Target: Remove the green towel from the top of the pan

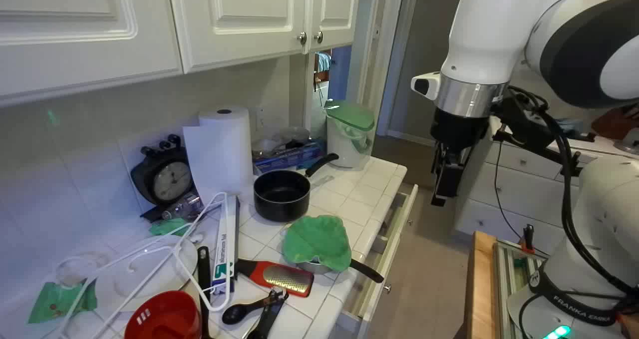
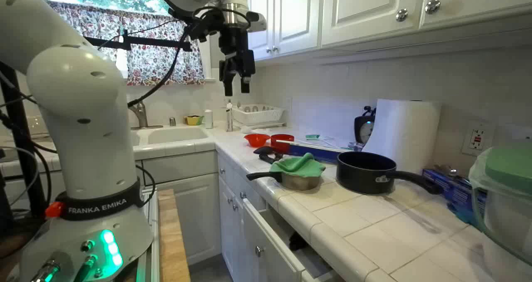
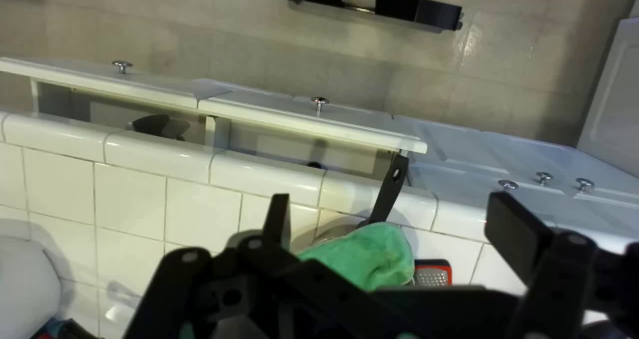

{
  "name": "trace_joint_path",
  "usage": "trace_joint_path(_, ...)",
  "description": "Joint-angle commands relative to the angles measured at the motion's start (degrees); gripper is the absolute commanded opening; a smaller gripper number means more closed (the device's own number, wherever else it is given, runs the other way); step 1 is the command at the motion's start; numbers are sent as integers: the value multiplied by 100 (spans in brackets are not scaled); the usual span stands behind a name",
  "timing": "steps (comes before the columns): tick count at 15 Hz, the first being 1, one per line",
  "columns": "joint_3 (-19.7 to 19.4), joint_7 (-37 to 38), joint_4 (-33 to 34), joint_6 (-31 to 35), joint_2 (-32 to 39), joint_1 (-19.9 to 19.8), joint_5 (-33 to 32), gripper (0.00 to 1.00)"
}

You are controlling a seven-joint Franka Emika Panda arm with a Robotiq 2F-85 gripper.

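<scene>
Smooth white robot arm (image 2: 79,120), silver wrist collar (image 1: 468,98), black cables (image 1: 567,194), black two-fingered claw (image 2: 237,89); I can read FRANKA EMIKA on the base band (image 2: 102,205), above green lights (image 2: 112,248).

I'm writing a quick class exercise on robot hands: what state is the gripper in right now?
Gripper: open, holding nothing; the green towel lies over the pan, apart from it.

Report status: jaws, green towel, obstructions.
Jaws open, empty, held high. Green towel draped over the pan. Nothing seen lying on top; black pot stands close by.
</scene>
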Motion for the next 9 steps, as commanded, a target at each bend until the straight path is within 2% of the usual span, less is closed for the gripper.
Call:
trace_joint_path(1, -85, 58, 10, -11, 19, 101, -59, 100)
trace_joint_path(7, -85, 58, 10, -11, 19, 101, -59, 100)
trace_joint_path(9, -124, 1, -112, 396, 95, 15, -198, 100)
